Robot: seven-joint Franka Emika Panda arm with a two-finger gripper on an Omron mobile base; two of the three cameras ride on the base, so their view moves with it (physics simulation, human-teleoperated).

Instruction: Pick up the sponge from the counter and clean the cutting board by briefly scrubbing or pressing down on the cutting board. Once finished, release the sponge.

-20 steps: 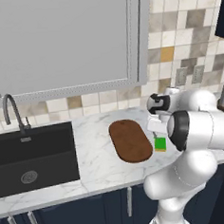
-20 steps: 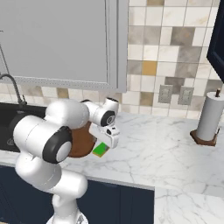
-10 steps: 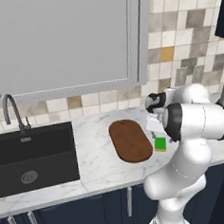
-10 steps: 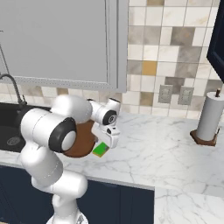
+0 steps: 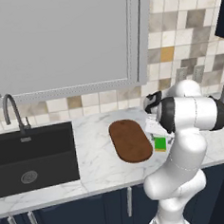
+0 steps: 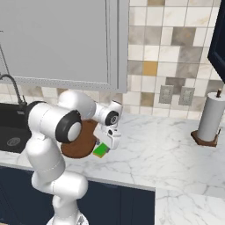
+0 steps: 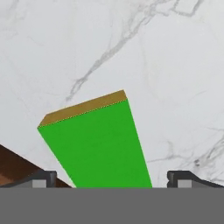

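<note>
Bright green rectangular sponge with a thin yellow side [image 7: 101, 142] lying on the white marble worktop [image 5: 95, 153].
It sits just beside the right edge of the dark reddish-brown oval wooden cutting board [image 5: 130, 140], towards the worktop's front. The two-finger gripper [image 7: 112, 178] hangs directly above it, jaws spread wide, holding nothing.

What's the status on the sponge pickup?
Gripper open, straddling sponge. Sponge on counter beside cutting board. Nothing blocking.
</note>
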